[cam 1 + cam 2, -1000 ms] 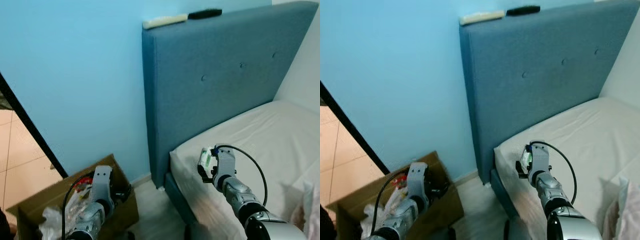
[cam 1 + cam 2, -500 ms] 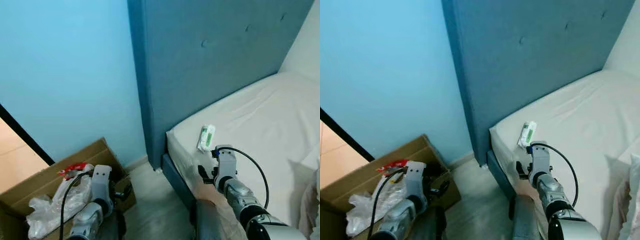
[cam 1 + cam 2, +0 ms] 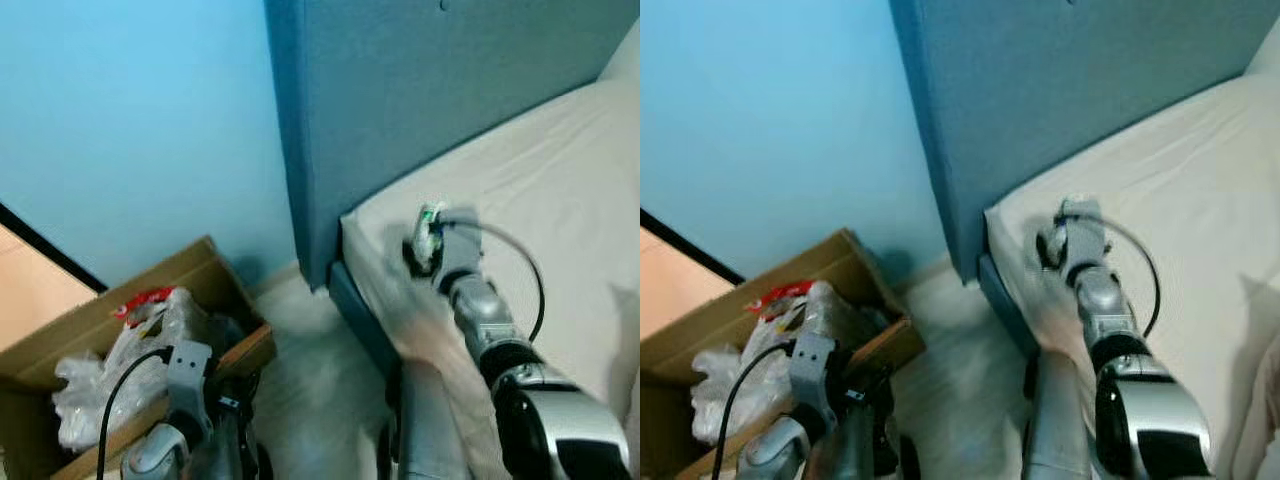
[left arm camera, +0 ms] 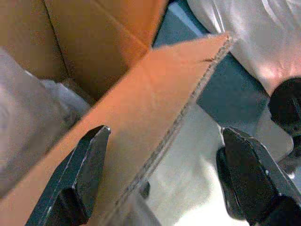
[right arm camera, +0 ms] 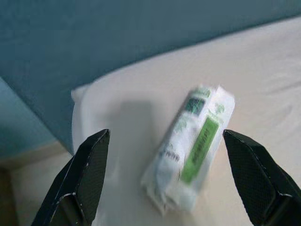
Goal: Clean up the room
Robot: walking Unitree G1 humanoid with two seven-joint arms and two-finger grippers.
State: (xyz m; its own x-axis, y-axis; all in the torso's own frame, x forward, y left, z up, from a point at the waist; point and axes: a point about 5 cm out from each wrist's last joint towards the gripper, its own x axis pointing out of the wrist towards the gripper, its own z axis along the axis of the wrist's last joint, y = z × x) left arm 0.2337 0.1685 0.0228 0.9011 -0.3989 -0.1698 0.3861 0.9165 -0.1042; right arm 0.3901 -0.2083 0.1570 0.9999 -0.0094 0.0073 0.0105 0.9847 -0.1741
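A white pack of wipes with a green label (image 5: 194,143) lies on the near corner of the bed's pale mattress (image 3: 560,190), by the blue headboard (image 3: 400,90). My right gripper (image 3: 420,245) is stretched out over that corner, blurred, and open. In the right wrist view the pack lies just ahead, between its spread fingers (image 5: 87,179), and is not held. My left gripper (image 4: 165,131) hangs low and open above the edge of the cardboard box (image 3: 240,345), with nothing in it.
The open box stands on the floor at the left and holds a crumpled clear plastic bag (image 3: 105,385) and a red wrapper (image 3: 145,297). A light blue wall rises behind it. A pale strip of floor (image 3: 310,380) runs between box and bed frame.
The camera has tilted down. My right arm has reached forward and down to the wipes pack, which lies where it was. My left arm has sunk lower beside the box.
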